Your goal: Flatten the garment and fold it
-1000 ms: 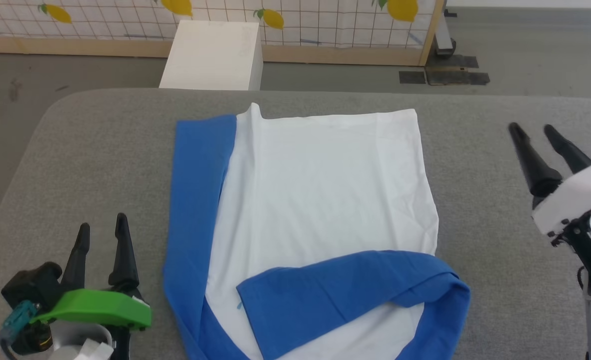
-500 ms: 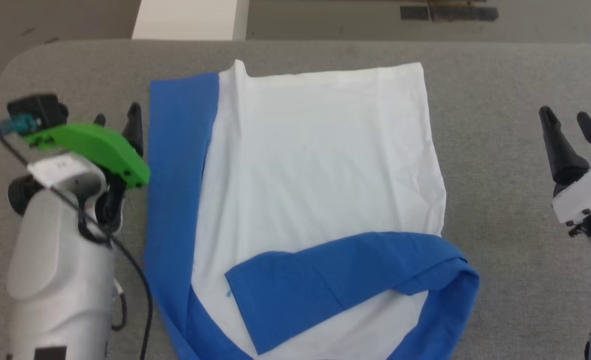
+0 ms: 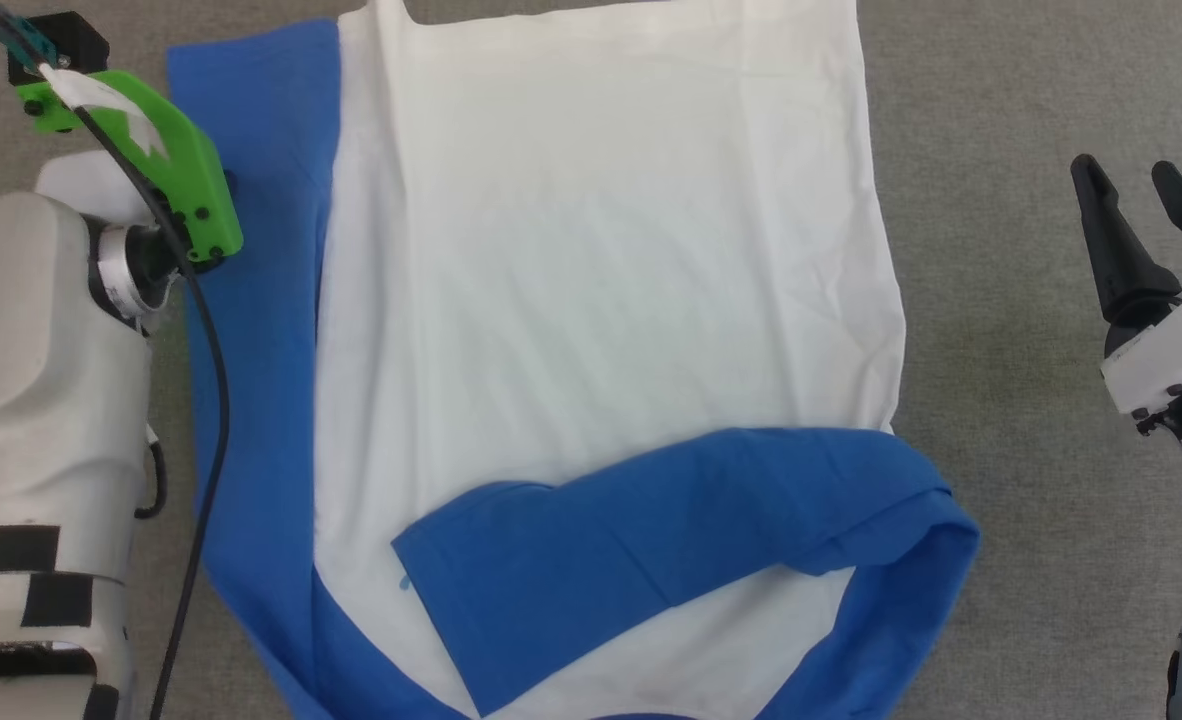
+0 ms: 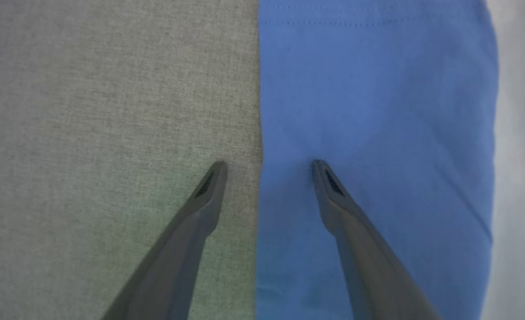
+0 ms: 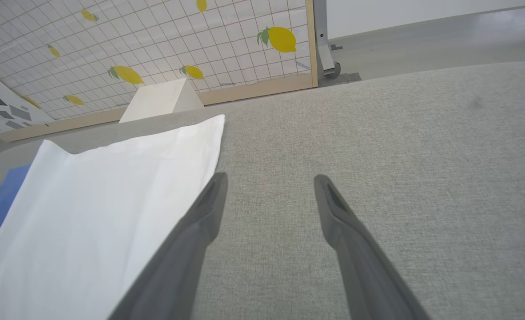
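garment (image 3: 601, 250): lay spread on grey counter (image 3: 1001, 300), centre of head view, white body up, blue fold across its lower part | left claw (image 4: 269, 165): fingers apart, straddled garment's blue edge, upper left of head view | right claw (image 3: 1126, 168): fingers apart, right edge, over counter beside garment

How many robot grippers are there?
2. The left gripper hangs open across the garment's blue edge; the right gripper is open above the gray table, beside the garment.
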Motion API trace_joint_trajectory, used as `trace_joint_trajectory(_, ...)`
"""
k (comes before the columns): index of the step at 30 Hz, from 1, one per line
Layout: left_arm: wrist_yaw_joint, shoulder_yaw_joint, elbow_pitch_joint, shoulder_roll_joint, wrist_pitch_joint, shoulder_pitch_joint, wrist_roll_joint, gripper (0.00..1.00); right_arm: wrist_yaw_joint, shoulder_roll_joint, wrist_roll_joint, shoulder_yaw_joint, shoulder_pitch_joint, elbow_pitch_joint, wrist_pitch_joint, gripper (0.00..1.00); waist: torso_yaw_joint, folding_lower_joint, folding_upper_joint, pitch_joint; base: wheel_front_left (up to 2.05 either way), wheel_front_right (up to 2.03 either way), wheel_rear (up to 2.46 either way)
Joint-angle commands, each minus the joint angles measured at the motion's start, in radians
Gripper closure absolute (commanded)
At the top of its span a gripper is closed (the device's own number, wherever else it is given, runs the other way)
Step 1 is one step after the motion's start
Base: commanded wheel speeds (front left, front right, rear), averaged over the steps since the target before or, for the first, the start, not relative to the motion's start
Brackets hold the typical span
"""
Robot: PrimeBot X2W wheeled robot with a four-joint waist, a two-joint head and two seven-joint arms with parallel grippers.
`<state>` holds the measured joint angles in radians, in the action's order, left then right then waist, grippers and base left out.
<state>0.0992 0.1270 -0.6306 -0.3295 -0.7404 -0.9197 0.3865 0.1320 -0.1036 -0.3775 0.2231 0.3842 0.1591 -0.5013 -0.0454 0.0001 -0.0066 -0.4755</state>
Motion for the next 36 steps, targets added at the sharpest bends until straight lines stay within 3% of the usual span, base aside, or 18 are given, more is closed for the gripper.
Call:
trace_joint_trajectory(1, 0.006, 0.008, -0.016, -0.006, -0.028, -0.013, -0.008, 0.0, -0.001, -0.002, 0.003, -0.003, 0.01, 0.007, 0.002, 0.0, -0.033, -0.0001, 0.0066, -0.043, 0.0, 0.0, 0.0)
trace_joint_trajectory(8, 0.028, 0.058, -0.071, 0.016, -0.208, 0.027, -0.01, 0.0, -0.001, -0.001, 0.007, -0.011, 0.021, 0.002, 0.009, 0.0, -0.024, -0.0001, 0.0066, -0.061, 0.0, 0.0, 0.0)
trace_joint_trajectory(9, 0.032, 0.056, -0.071, 0.025, -0.222, 0.038, -0.001, 0.23, -0.001, -0.001, 0.007, -0.012, 0.022, 0.001, 0.009, 0.0, -0.021, -0.0001, 0.0066, -0.061, 0.0, 0.0, 0.0)
trace_joint_trajectory(10, 0.033, 0.056, -0.068, 0.029, -0.223, 0.047, 0.003, 0.74, -0.001, -0.001, 0.007, -0.013, 0.023, 0.0, 0.009, 0.0, -0.018, -0.0001, 0.0066, -0.061, 0.0, 0.0, 0.0)
trace_joint_trajectory(11, 0.035, 0.049, -0.064, 0.036, -0.22, 0.058, 0.015, 1.0, -0.001, -0.002, 0.008, -0.014, 0.025, -0.001, 0.009, 0.0, -0.014, -0.0001, 0.0066, -0.06, 0.0, 0.0, 0.0)
trace_joint_trajectory(17, 0.046, -0.113, 0.001, 0.086, 0.007, 0.095, 0.157, 1.0, -0.001, -0.012, 0.012, -0.023, 0.022, -0.02, 0.009, 0.0, 0.026, -0.0001, 0.0066, -0.009, 0.0, 0.0, 0.0)
trace_joint_trajectory(23, 0.006, -0.191, 0.048, 0.069, 0.112, 0.121, 0.22, 1.0, -0.001, -0.021, 0.012, -0.027, 0.006, -0.046, 0.01, 0.0, 0.068, -0.0001, 0.0066, 0.08, 0.0, 0.0, 0.0)
trace_joint_trajectory(32, -0.062, -0.2, 0.266, 0.069, 0.125, 0.219, 0.267, 1.0, -0.001, -0.011, 0.003, -0.01, -0.067, -0.103, 0.024, 0.0, 0.134, -0.0001, 0.0066, 0.256, 0.0, 0.0, 0.0)
trace_joint_trajectory(36, -0.09, -0.16, 0.402, 0.115, 0.089, 0.271, 0.297, 1.0, -0.001, 0.001, 0.004, 0.0, -0.104, -0.118, 0.024, 0.0, 0.154, -0.0001, 0.0066, 0.318, 0.0, 0.0, 0.0)
